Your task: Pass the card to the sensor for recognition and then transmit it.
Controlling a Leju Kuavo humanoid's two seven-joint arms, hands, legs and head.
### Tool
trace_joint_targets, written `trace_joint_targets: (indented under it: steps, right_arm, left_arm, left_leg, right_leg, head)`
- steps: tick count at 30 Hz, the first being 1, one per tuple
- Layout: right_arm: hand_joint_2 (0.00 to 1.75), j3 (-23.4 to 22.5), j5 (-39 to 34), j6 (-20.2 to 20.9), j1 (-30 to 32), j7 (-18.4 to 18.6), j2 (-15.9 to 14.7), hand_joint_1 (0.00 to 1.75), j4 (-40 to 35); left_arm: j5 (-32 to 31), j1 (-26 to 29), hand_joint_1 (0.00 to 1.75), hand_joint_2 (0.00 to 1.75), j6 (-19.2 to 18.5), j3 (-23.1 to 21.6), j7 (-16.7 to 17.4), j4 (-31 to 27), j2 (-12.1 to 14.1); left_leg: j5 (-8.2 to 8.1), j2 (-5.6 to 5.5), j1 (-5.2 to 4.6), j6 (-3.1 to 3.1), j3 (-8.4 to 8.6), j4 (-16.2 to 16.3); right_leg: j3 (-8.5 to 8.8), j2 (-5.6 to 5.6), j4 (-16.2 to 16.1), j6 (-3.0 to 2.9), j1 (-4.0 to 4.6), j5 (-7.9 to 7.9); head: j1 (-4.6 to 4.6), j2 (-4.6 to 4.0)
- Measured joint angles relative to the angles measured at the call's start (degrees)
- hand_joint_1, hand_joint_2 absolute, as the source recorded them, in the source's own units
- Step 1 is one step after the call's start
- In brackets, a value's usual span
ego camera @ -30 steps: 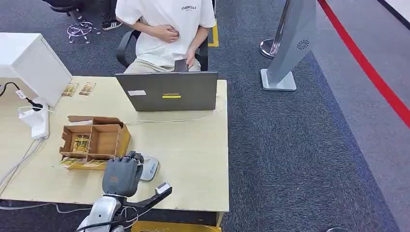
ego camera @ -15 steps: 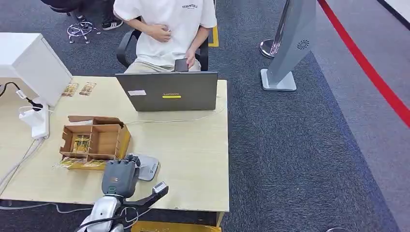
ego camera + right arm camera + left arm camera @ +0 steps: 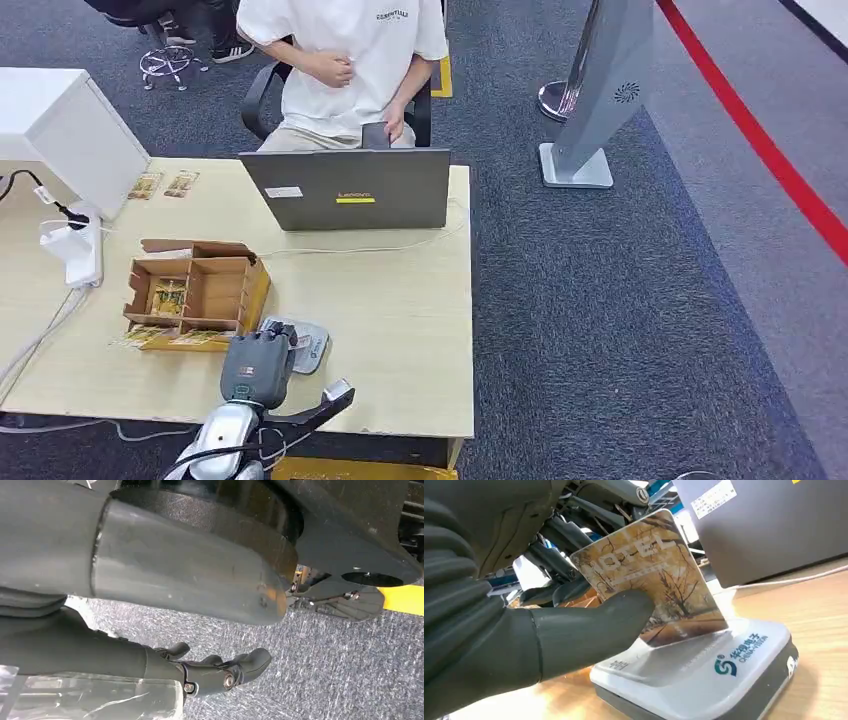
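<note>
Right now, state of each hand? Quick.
Left hand: holding the hotel card, its lower edge at the sensor top.
Right hand: hanging over the carpet, nothing seen in it; open or closed cannot be told.

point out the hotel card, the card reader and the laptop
hotel card (image 3: 659, 575), left wrist view, middle of its printed face
card reader (image 3: 724, 675), left wrist view, white top by the logo
laptop (image 3: 345, 190), head view, back of its lid

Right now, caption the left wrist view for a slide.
Left hand holds a hotel key card tilted, its lower edge on the white card reader, laptop behind.
</note>
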Motion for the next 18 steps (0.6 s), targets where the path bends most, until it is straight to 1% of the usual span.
trace_joint_targets:
  steps: [7,8,9,10,11,12,16,18]
  right_arm:
    - [0.00,0.0,0.1,0.0,0.0,0.1,0.0,0.00,0.0]
    - [0.00,0.0,0.1,0.0,0.0,0.2,0.0,0.00,0.0]
    - [0.00,0.0,0.3,0.0,0.0,0.3,0.0,0.00,0.0]
    - [0.00,0.0,0.5,0.0,0.0,0.3,0.0,0.00,0.0]
    - [0.00,0.0,1.4,0.3,0.0,0.1,0.0,0.00,0.0]
    - [0.00,0.1,1.6,0.5,0.0,0.0,0.0,0.00,0.0]
    - [0.00,0.4,2.6,1.0,0.0,-0.2,0.0,0.00,0.0]
    - [0.00,0.9,3.3,1.1,0.0,0.4,0.0,0.00,0.0]
  left_arm:
    - [0.0,-0.3,1.75,1.75,0.0,0.0,0.0,0.5,-0.2]
    - [0.1,-0.6,1.75,1.75,0.3,0.0,-0.2,0.6,-0.2]
    - [1.1,-1.6,1.75,1.75,2.0,0.0,-0.9,0.1,0.2]
    - [3.7,-4.0,1.75,1.75,4.6,0.0,-2.6,-2.6,1.7]
    - [5.8,-8.9,1.75,1.75,9.9,0.6,-5.4,-7.0,4.7]
    - [6.6,-10.9,1.75,1.75,10.9,1.1,-6.4,-8.1,5.8]
    - [9.7,-17.4,1.75,1.75,12.0,3.5,-9.4,-9.3,9.4]
    - [9.0,-21.5,1.75,1.75,11.1,4.1,-9.6,-8.3,10.8]
  left_leg:
    - [0.00,-0.01,0.00,0.00,0.01,0.0]
    - [0.02,-0.02,0.00,0.02,0.01,0.0]
    - [0.07,-0.05,0.01,0.05,0.01,0.0]
    - [0.16,-0.08,0.02,0.03,-0.01,0.0]
    - [0.20,-0.13,0.04,0.00,-0.01,0.0]
    - [0.20,-0.13,0.04,0.00,-0.01,0.0]
    - [0.22,-0.12,0.04,-0.01,0.00,0.0]
    - [0.25,-0.14,0.05,0.03,-0.03,0.0]
  right_leg:
    - [0.00,-0.01,0.0,0.00,0.00,0.00]
    - [0.00,-0.02,0.0,0.00,0.00,0.00]
    - [0.00,-0.04,0.0,0.00,0.01,0.01]
    - [-0.02,-0.07,0.0,-0.01,0.02,0.03]
    - [0.00,-0.11,0.1,-0.02,0.03,0.03]
    - [0.00,-0.12,0.1,-0.02,0.03,0.04]
    - [-0.05,-0.12,0.1,-0.05,0.03,0.06]
    - [-0.07,-0.17,0.1,-0.05,0.04,0.06]
  head:
    - [0.00,0.00]
    - [0.00,0.00]
    - [0.00,0.00]
    - [0.00,0.00]
    - [0.02,0.00]
    - [-0.02,0.00]
    - [-0.05,0.00]
    - [-0.04,0.00]
